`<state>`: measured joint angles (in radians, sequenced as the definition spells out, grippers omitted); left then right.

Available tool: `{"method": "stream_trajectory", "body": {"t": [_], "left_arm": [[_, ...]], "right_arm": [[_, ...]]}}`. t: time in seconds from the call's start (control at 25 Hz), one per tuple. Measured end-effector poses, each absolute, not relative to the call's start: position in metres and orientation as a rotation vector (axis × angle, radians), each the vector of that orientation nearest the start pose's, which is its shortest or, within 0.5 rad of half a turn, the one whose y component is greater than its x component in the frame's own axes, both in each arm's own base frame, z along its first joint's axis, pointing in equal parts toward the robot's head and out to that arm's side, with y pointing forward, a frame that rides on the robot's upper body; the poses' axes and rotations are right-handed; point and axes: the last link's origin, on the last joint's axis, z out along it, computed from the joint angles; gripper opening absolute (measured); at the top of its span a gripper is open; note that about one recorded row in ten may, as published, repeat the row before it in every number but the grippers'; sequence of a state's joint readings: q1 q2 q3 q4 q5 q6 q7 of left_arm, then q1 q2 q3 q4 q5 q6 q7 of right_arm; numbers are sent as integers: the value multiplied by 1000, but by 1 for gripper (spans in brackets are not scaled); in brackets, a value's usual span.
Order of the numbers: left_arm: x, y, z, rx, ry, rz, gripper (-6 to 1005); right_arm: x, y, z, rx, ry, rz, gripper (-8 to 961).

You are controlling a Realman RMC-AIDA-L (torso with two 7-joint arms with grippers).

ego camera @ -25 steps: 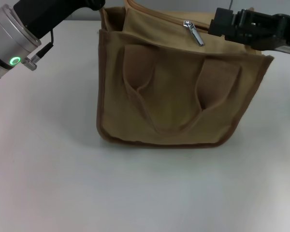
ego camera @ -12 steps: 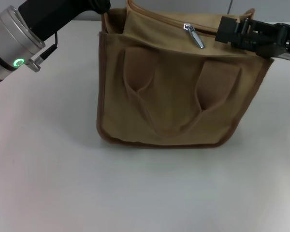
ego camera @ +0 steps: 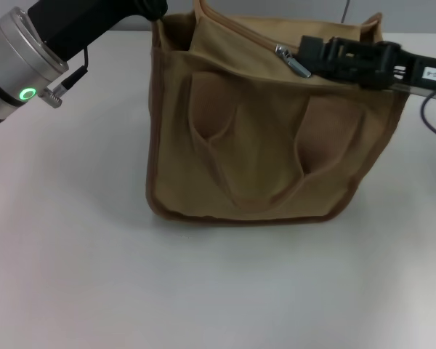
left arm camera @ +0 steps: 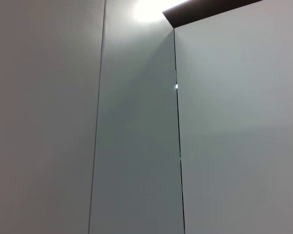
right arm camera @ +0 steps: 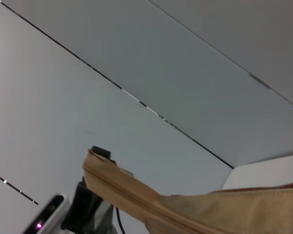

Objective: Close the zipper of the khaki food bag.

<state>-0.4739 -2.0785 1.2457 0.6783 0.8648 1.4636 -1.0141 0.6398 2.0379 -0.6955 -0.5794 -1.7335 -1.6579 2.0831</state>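
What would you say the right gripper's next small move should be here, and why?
Probably a short advance of the right gripper onto the silver pull tab of the zipper, then a pinch. In the head view its tip sits just beside the tab on top of the khaki food bag, with no clear grasp visible. The left gripper is at the bag's far left corner.

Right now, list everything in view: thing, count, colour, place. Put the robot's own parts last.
khaki food bag: one, tan with brown piping, upright at the table's middle.
zipper: one, khaki tape along the bag's top; silver pull tab beside the right gripper.
table: one, white, under the bag.
left gripper: one, black, at the bag's far left top corner.
right gripper: one, black, over the bag's top right, at the pull tab.
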Motion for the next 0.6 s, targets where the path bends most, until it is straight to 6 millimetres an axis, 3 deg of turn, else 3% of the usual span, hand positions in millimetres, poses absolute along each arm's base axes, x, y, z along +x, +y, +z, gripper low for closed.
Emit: {"method": "stream_trajectory", "body": {"t": [0.32, 0.6], "left_arm": [[-161, 353, 30, -2215, -124, -1471, 48], [-161, 353, 29, -2218, -128, -1466, 47]], "right_arm": [[189, 359, 10, -2637, 1489, 1213, 630], [191, 358, 8, -2629, 1498, 1200, 576]]}}
